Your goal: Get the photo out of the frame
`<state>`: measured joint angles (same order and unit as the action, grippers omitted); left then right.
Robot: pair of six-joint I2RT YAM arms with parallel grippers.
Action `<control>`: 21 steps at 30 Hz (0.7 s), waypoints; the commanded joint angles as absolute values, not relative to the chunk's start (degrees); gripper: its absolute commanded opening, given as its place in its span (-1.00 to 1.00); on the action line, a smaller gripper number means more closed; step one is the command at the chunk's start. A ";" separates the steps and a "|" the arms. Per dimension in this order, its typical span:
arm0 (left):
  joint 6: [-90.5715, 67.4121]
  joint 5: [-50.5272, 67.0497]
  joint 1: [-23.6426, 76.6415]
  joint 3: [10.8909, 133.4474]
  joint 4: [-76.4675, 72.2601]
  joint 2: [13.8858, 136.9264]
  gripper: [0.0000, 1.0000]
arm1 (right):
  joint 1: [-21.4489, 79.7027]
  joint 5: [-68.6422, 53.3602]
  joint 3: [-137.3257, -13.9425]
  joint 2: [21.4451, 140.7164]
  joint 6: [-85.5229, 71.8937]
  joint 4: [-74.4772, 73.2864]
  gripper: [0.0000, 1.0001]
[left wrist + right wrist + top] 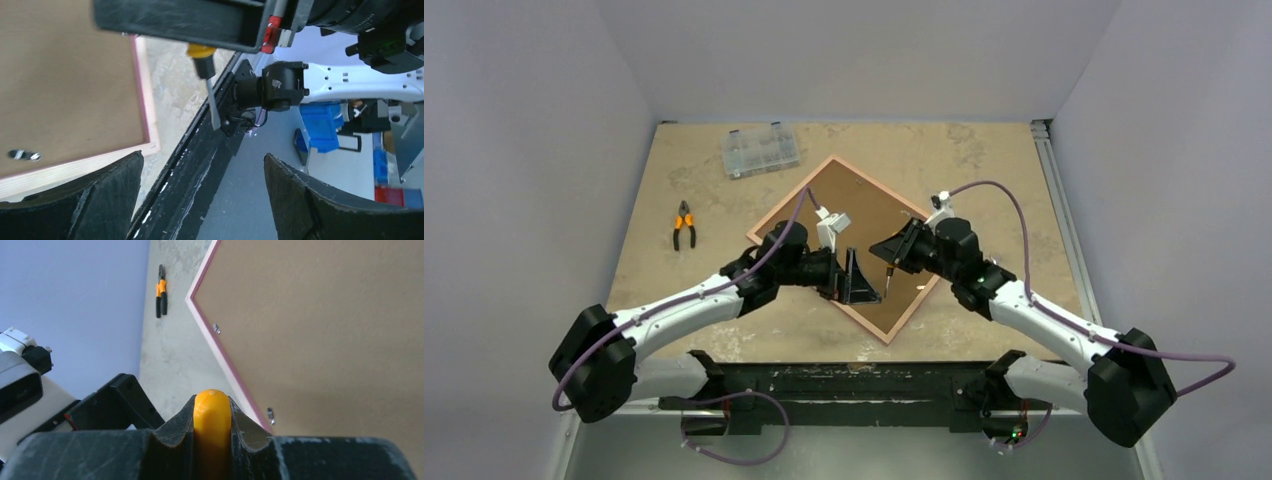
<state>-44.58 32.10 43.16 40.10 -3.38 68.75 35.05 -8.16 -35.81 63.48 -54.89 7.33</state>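
Right pincer (pixel 212 415) clamps a yellow-handled screwdriver (pixel 211 102), presumably to pry the metal tabs (pixel 216 328). Left pincer (pixel 202 195) hangs wide over the frame (pixel 790 197), face-down mid-worktop (pixel 984 170), backing board (pixel 864 215) hiding the photo.

There is one frame (pixel 774 213), one backing board (pixel 864 215), one pair of pliers (pixel 684 226), one compartment box (pixel 761 151) and one screwdriver (pixel 212 415).
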 commanded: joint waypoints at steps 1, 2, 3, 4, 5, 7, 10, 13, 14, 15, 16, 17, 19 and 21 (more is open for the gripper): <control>-47.50 31.66 46.13 41.75 -11.50 71.85 0.68 | 37.79 -8.50 -34.21 61.00 -64.70 14.92 -1.00; -48.29 31.76 46.40 41.82 -12.32 72.77 0.64 | 38.84 -7.27 -33.85 60.33 -65.34 14.87 -1.00; -48.94 31.95 46.63 41.83 -13.52 73.49 0.59 | 39.93 -5.62 -33.62 59.73 -65.65 14.42 -1.00; -49.37 32.22 47.06 42.07 -14.48 74.31 0.54 | 41.02 -3.86 -33.57 59.06 -65.92 13.45 -1.00; -49.61 32.32 47.43 42.60 -14.35 75.14 0.48 | 42.05 -2.06 -33.39 58.37 -66.23 12.74 -1.00; -49.71 32.37 48.03 43.67 -13.18 76.92 0.30 | 43.17 -0.24 -32.41 57.02 -67.31 12.98 -1.00; -50.05 32.69 48.16 42.70 -14.37 77.25 -0.05 | 44.30 1.02 -31.22 55.19 -68.64 12.81 -1.00; -48.33 33.27 48.11 42.39 -14.35 76.57 -0.89 | 44.62 0.12 -31.33 55.11 -67.97 12.00 -1.00; -47.48 33.54 47.96 42.44 -13.99 76.25 -1.00 | 44.65 -1.28 -31.43 54.84 -66.93 11.34 -1.00; -46.41 34.32 47.80 42.34 -14.47 75.69 -1.00 | 44.63 -1.88 -31.73 54.31 -65.15 9.99 -1.00; -45.01 35.99 47.67 42.14 -15.40 75.23 -1.00 | 44.65 -2.28 -32.28 53.52 -63.05 7.75 -0.89; -43.29 37.96 47.52 42.16 -15.46 74.78 -1.00 | 44.63 -3.10 -32.87 52.23 -60.13 5.55 -0.70; -39.07 41.37 47.13 42.42 -12.67 73.68 -1.00 | 43.52 -6.11 -35.70 50.86 -53.48 -2.07 -0.20; -33.08 43.06 46.55 42.45 -6.66 71.72 -1.00 | 41.66 -10.30 -40.13 50.19 -43.38 -12.32 0.28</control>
<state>-44.95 38.06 47.75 41.41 -11.16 75.85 43.62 -2.76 -32.01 52.80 -59.13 2.79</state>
